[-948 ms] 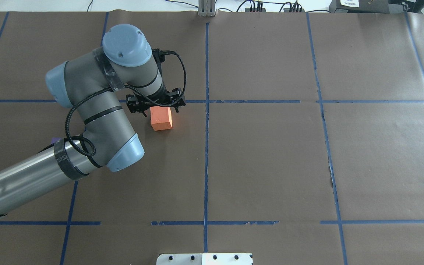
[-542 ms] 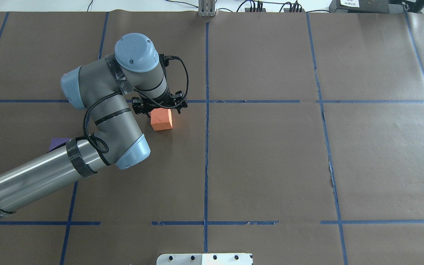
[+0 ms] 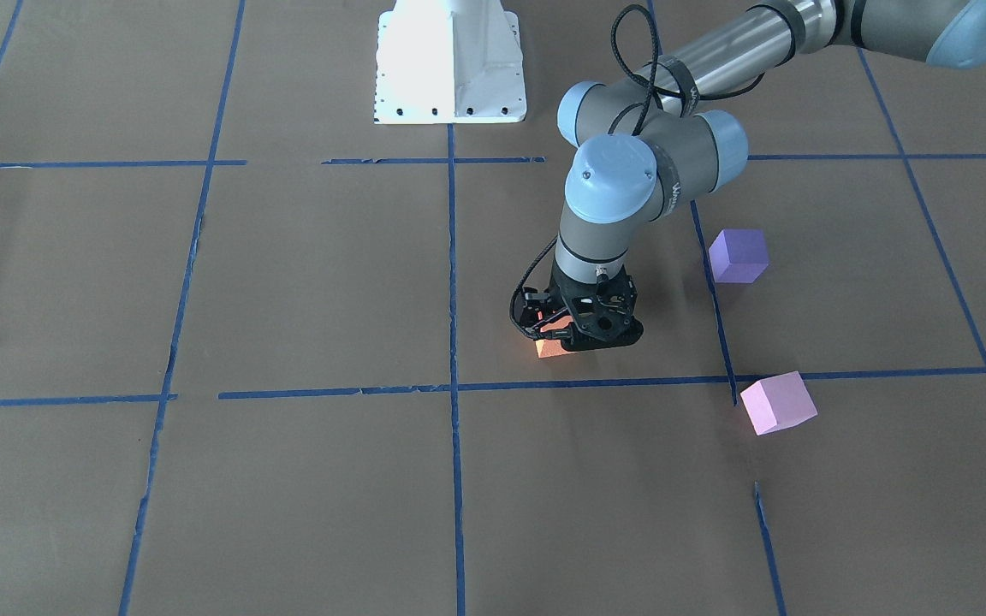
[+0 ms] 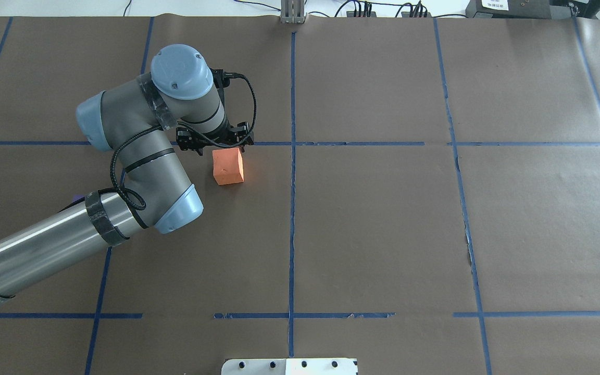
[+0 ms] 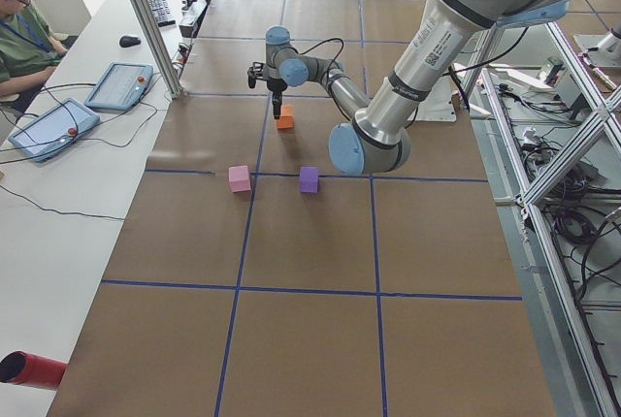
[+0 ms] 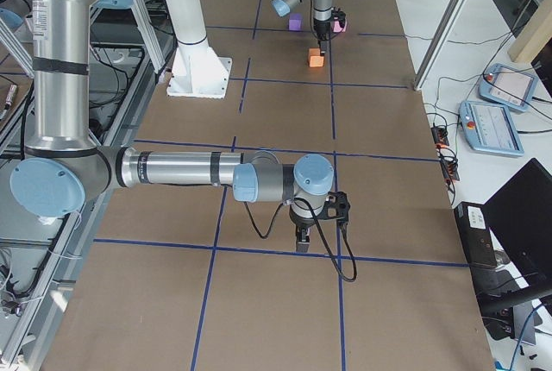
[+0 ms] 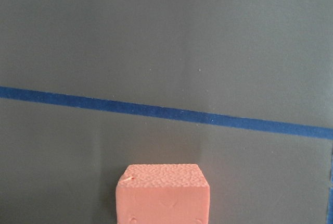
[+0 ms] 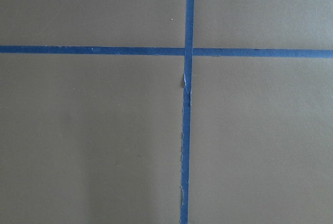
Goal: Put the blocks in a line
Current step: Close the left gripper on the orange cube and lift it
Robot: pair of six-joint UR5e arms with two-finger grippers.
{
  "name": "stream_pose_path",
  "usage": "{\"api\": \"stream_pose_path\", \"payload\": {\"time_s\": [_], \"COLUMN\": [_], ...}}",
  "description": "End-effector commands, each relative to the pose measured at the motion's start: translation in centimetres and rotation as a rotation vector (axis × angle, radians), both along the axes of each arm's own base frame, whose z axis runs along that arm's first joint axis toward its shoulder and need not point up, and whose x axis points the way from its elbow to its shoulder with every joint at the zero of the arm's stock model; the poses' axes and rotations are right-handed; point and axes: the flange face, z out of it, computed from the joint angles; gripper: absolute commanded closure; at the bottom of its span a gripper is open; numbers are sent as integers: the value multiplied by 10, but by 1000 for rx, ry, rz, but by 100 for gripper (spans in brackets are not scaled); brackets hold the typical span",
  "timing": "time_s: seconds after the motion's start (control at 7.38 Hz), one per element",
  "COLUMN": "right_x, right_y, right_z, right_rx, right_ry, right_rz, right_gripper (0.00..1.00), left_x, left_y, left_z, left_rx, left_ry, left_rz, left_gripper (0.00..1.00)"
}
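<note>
The left pincer point(image 4: 220, 150) gapes wide over the orange block point(image 4: 228, 167), mostly hiding it from the front. Whether the right pincer point(image 6: 301, 242) is spread, I cannot tell.

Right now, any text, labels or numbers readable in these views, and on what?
No text reads cleanly.
Lettering on the left arm's wrist link: too blurred.
Lettering on the same arm's long tube: too small.
White label on the black box, overhead view: too small.
</note>
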Motion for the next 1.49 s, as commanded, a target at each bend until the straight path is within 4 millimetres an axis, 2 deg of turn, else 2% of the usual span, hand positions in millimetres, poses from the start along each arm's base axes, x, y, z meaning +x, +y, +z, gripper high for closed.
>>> {"api": "stream_pose_path", "payload": {"time_s": [0.0, 0.27, 0.54, 0.95, 1.08, 1.22, 1.35], "right_x": [0, 0, 0, 0, 0, 0, 0], "right_y": [0, 0, 0, 0, 0, 0, 0], "right_z": [0, 0, 0, 0, 0, 0, 0], "right_rx": [0, 0, 0, 0, 0, 0, 0], "right_ry": [0, 0, 0, 0, 0, 0, 0], "right_rz": [1, -1, 1, -1, 1, 1, -1], "right_gripper": [0, 0, 0, 0, 0, 0, 0], "left_x": [2, 4, 25, 30, 30, 30, 27], "left_y": [2, 6, 27, 26, 25, 24, 22], "left_z": [8, 2, 7, 16, 18, 17, 8], "left_rx": [0, -6, -29, -33, -33, -49, -43], "left_ry": [13, 23, 25, 12, 13, 17, 40], "left_rz": [2, 13, 32, 29, 26, 11, -3], "left_gripper": [0, 0, 0, 1, 17, 57, 100]}}
